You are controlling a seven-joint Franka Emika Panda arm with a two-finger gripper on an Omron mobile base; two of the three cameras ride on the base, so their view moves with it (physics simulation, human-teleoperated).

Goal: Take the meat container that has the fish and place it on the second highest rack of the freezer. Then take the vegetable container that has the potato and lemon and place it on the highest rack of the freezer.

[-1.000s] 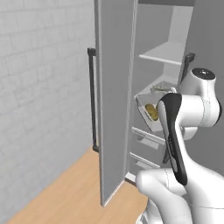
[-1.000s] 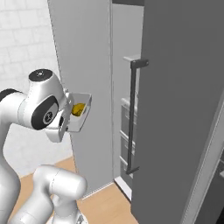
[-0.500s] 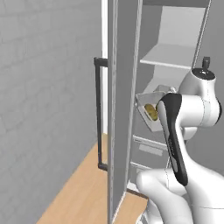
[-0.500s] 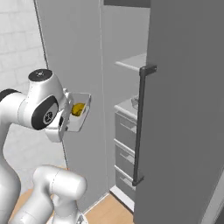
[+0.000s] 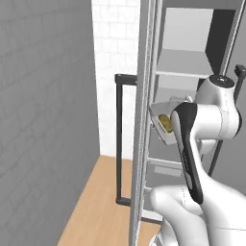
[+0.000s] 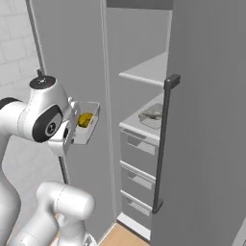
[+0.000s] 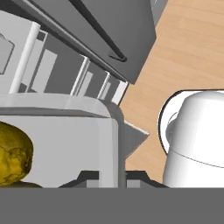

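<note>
My gripper (image 7: 111,177) is clamped narrow on the rim of the vegetable container (image 6: 87,129), holding it up in front of the open freezer (image 6: 144,144). The lemon (image 6: 85,119) lies inside the tray. To the right, the highest rack (image 6: 144,74) sits bare above a second shelf carrying another tray (image 6: 152,115).

Illumination is even and diffuse in all three views, with no discernible single source and no glare; surfaces render flat, and shading includes soft darkening inside the freezer (image 6: 144,57) cavity and under its shelves. Edges are sharp with no motion blur or defocus, though fine detail is coarse and slightly jagged. The hand view shows perspective stretching, possibly wide-angle distortion, toward its borders.
</note>
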